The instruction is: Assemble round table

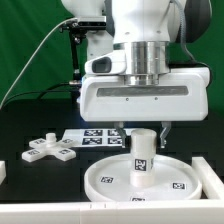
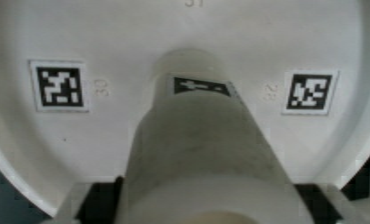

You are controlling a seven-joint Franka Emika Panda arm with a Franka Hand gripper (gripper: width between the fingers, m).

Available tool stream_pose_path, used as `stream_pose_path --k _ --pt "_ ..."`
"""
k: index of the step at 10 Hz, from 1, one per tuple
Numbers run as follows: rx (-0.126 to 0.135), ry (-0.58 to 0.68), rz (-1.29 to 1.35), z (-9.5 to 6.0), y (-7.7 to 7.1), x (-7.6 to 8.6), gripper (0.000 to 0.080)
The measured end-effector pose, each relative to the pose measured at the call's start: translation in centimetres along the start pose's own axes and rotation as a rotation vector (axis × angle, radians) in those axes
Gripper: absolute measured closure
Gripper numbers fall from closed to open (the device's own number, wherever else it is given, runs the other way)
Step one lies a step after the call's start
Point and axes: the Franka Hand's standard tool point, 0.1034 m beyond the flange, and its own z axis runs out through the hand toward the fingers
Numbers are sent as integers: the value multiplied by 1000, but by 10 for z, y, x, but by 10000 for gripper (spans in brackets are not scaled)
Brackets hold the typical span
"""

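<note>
Blocking much of disc (image 2: pixel 66 140), cylinder (image 2: pixel 200 150) seemingly stands centred.

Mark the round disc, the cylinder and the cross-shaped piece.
round disc (image 1: pixel 88 183), exterior view, on its rim.
cylinder (image 1: pixel 143 143), exterior view, on its upper side wall.
cross-shaped piece (image 1: pixel 45 152), exterior view, on its centre.

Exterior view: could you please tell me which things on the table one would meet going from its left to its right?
Small cross-shaped piece → marker board → short thick cylinder. The round disc under the cylinder overlaps it, so I leave it out.
</note>
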Motion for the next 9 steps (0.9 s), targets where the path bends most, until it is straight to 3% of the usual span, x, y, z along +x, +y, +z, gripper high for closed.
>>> stream_pose_path --k 5,8,9 --pt "3 -12 304 0 3 -2 394" --pt "20 -42 780 1 5 -5 392" --pt "37 -55 928 1 6 -6 392"
